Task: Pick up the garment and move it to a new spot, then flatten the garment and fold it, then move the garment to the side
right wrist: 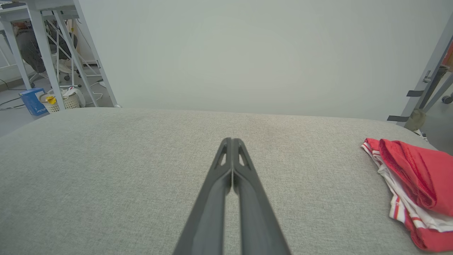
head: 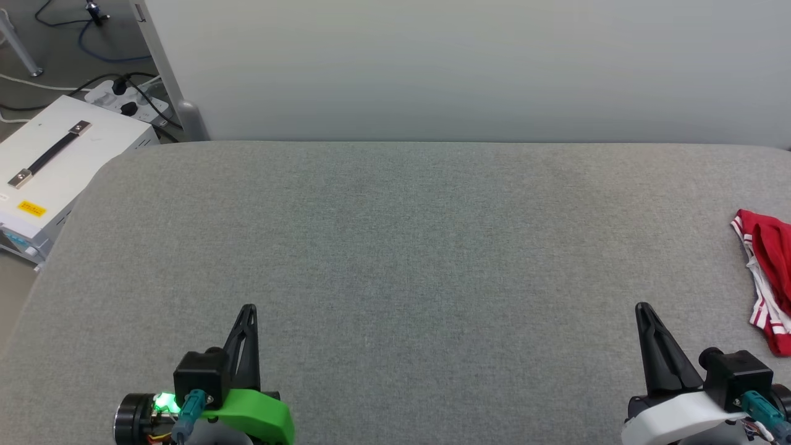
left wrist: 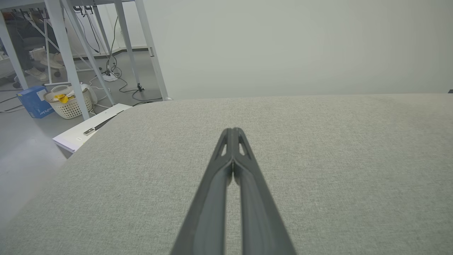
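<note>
One shirt [head: 775,247] lies folded in a layered stack at the far right edge of the grey padded surface [head: 395,247], well apart from both pincers and partly cut off by the edge of the head view. It shows red cloth with white fabric and red-white striped trim tucked under it. It looks light, soft and limp, so it will likely sag and drape when lifted and slide easily over the padding. A pinch on a raised red fold or on the firmer striped trim seems the surest hold, and two holds set apart would spread it better. There are two pincers. The left gripper [head: 247,307] and the right gripper [head: 642,306] each have their two dark fingers pressed together and hold nothing. Both hover over bare padding. One white case with a black handle [head: 55,167] stands off the left edge.
</note>
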